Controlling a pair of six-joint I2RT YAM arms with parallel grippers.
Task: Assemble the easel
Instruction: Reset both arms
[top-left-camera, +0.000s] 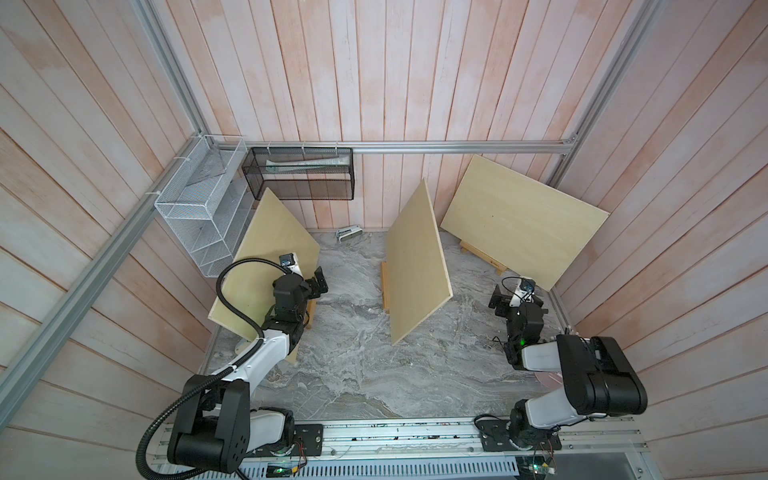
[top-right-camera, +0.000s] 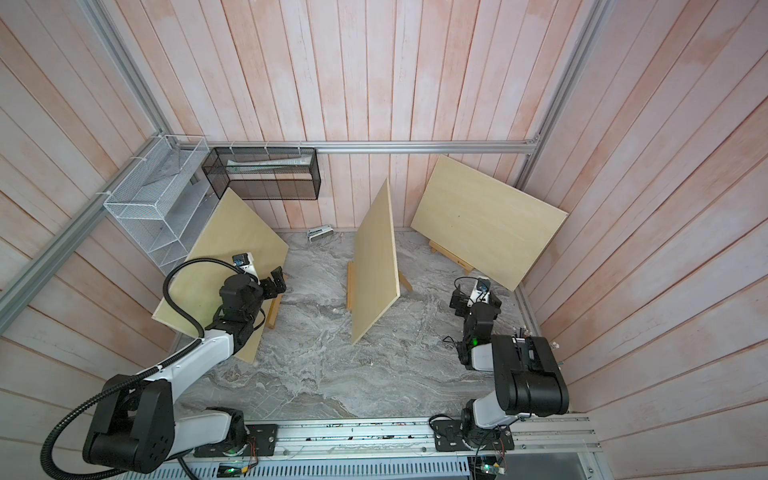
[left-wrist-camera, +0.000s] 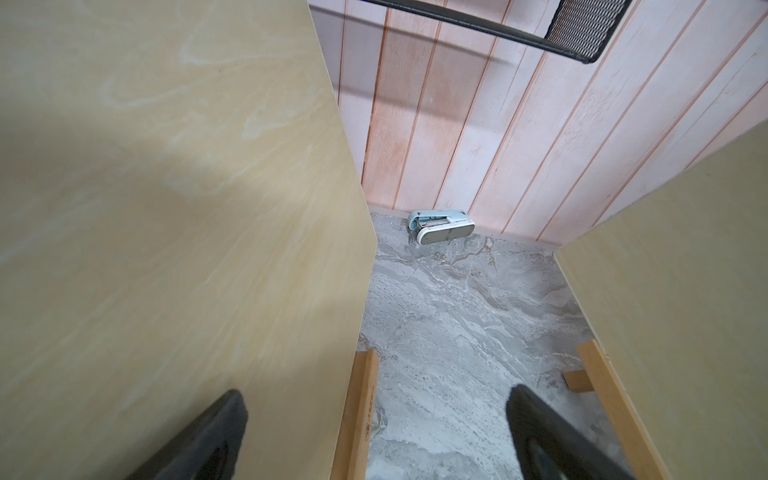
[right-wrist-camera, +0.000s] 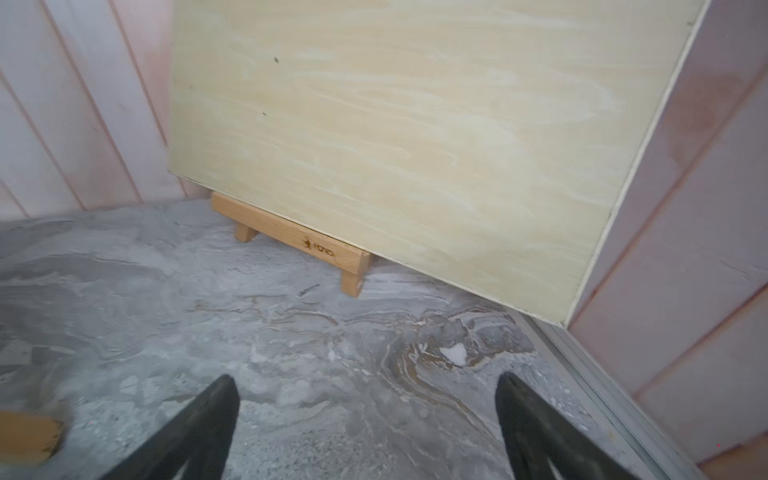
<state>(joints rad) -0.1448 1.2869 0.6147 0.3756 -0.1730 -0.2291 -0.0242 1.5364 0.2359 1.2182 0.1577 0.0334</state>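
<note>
Three pale plywood boards lean on small wooden easels. In both top views the left board (top-left-camera: 266, 257) (top-right-camera: 224, 257) stands beside my left gripper (top-left-camera: 320, 282), the middle board (top-left-camera: 415, 266) stands mid-table, and the right board (top-left-camera: 523, 224) leans in the far right corner. The left wrist view shows my left gripper (left-wrist-camera: 376, 392) open, one finger (left-wrist-camera: 216, 432) in front of the left board (left-wrist-camera: 166, 208), above its easel ledge (left-wrist-camera: 361, 415). My right gripper (right-wrist-camera: 365, 377) (top-left-camera: 498, 301) is open over bare table, short of the right easel (right-wrist-camera: 291, 237).
A small white and blue stapler-like device (top-left-camera: 348, 232) (left-wrist-camera: 440, 226) lies against the back wall. A white wire basket (top-left-camera: 199, 208) and a black mesh basket (top-left-camera: 303, 172) hang on the frame at the back left. The middle board's easel ledge (left-wrist-camera: 611, 399) is near my left gripper.
</note>
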